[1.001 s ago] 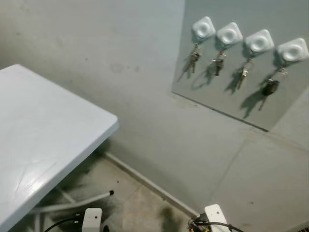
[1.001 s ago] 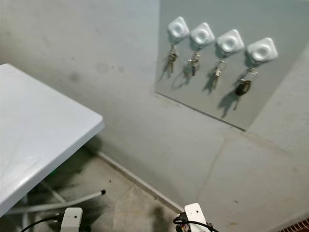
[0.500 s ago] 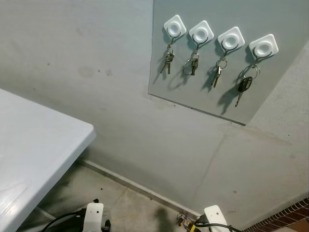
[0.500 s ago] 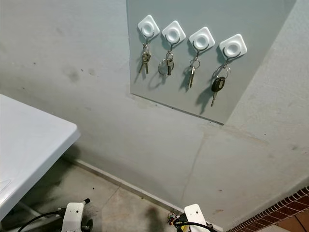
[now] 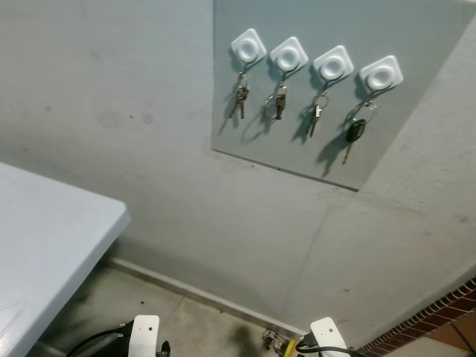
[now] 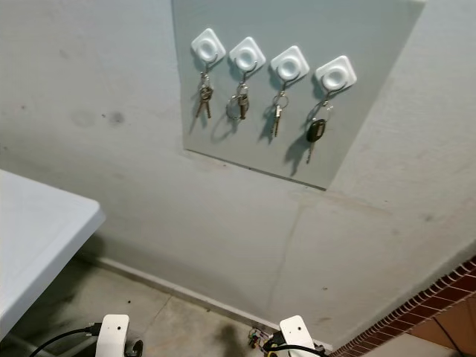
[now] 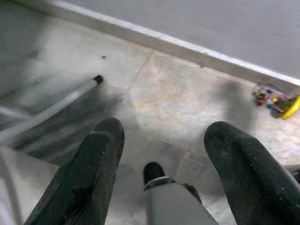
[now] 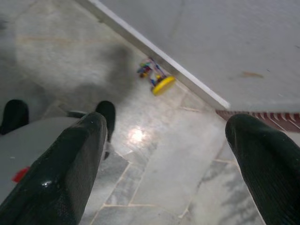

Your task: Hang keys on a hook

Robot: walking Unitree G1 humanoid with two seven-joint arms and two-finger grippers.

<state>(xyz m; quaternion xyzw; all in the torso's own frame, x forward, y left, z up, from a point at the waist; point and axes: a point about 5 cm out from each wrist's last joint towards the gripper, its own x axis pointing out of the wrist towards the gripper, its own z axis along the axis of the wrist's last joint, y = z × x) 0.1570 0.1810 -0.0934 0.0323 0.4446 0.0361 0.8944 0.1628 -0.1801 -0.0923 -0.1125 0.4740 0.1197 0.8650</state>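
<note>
A grey board [image 5: 401, 30] on the wall carries a row of white hooks [image 5: 288, 53]. A bunch of keys hangs from each: two small bunches [image 5: 239, 97] on the left, a single key [image 5: 316, 115], and a black-headed car key [image 5: 355, 132] on the rightmost hook [image 5: 381, 74]. Both arms hang low, well below the board. My left gripper [image 7: 164, 129] is open over the floor with nothing between its fingers. My right gripper [image 8: 171, 122] is also open and holds nothing.
A white table [image 5: 44, 245] juts in from the left, its leg [image 7: 51, 105] resting on the stone floor. A small yellow, many-coloured object [image 8: 157, 79] lies by the skirting. Red brickwork [image 5: 439, 320] starts at the lower right.
The camera has swung right: the board now sits further left in the picture and less of the table shows. The keys hang as before.
</note>
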